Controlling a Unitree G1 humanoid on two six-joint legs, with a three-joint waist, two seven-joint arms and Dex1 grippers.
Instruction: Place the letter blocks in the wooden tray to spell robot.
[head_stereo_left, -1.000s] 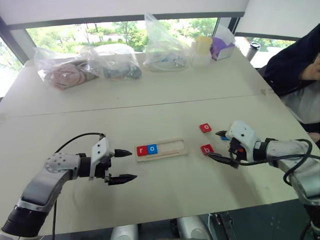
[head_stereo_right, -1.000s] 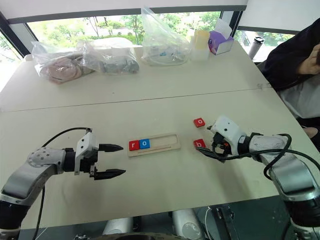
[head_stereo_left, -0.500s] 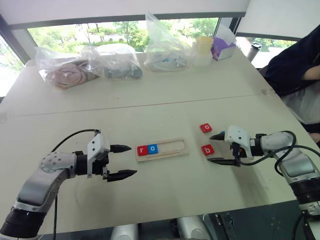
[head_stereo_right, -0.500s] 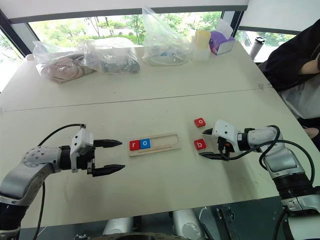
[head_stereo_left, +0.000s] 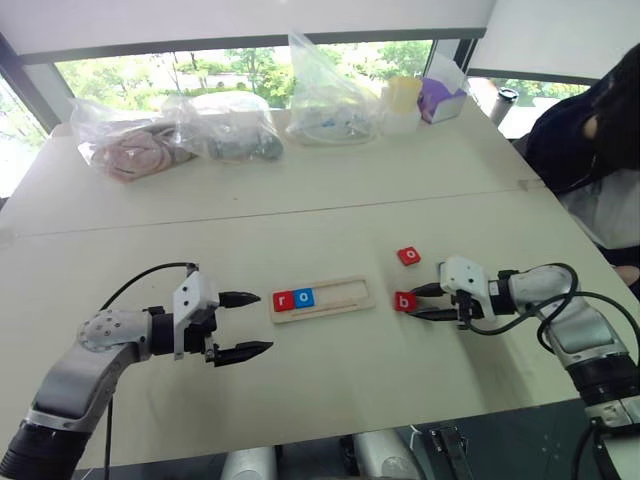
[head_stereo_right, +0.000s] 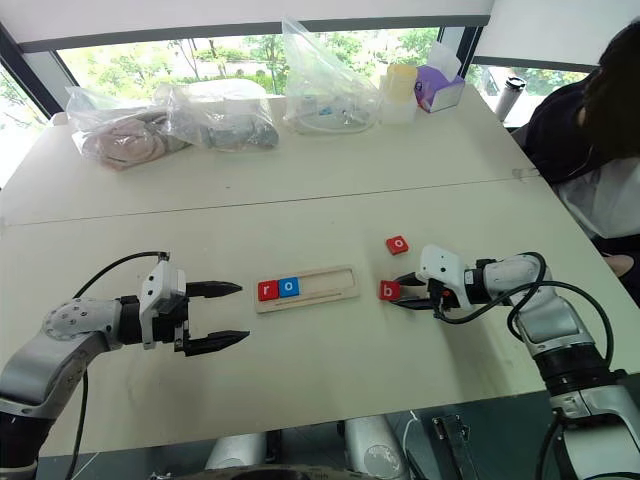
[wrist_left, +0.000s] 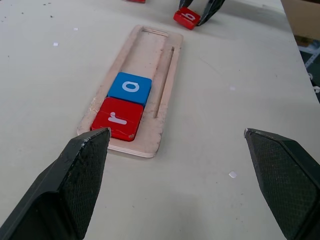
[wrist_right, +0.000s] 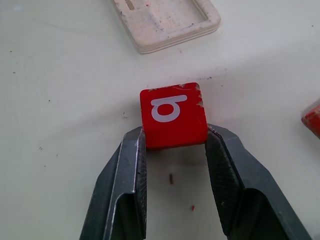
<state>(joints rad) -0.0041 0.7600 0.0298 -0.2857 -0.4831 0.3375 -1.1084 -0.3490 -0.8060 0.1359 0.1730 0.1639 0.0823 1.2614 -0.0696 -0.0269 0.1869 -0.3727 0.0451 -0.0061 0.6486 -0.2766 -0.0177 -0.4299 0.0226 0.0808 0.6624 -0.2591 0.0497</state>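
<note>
The wooden tray lies flat mid-table, with a red r block and a blue o block side by side at its left end. Just right of the tray a red b block rests on the table, and my right gripper is shut on its two sides; the right wrist view shows both fingers pressed against the b block. A red o block lies loose a little farther back. My left gripper hovers open left of the tray, nothing between its fingers.
Several clear plastic bags holding items, a pale cup and a purple box line the far edge by the window. A person in dark clothing sits at the right. A seam crosses the table.
My right gripper came down and left around the b block and shut on it; the block has shifted slightly toward the tray. The left arm rose slightly.
</note>
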